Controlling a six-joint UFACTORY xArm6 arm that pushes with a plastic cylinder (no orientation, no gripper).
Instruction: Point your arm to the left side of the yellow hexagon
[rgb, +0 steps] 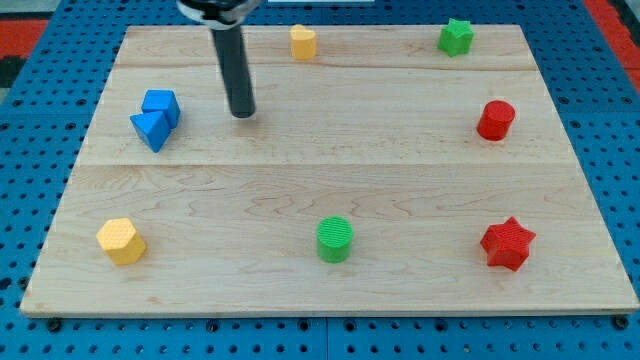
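Yellow hexagon (121, 240) sits near-left on the wooden worktop (330, 180), close to the left and near edges. It rests flat, top face up; squat shape, no clear long axis, one corner facing the near-right. No blocks beside it, bare wood to its left.

Far-left: blue cube (161, 104) w/ blue triangular block (150, 130) touching it on the near-left side, the pair well apart from the hexagon.

My tip (242, 114) is right of the blue pair, near but not touching; no end effector jaws here, just a plain dark rod, holding nothing. Rod's upper part is cut off at the view's top. Tip is far side of the board, well apart from the hexagon; nothing stands btwn them.

Far-centre: second yellow block (303, 42), small, heart-shaped. Near-centre: green cylinder (335, 239). Far-right: green star (456, 37). Right side: red cylinder (495, 120). Near-right: red star (508, 243).

Blue pegboard (40, 120) surrounds the worktop, cut off on all sides.
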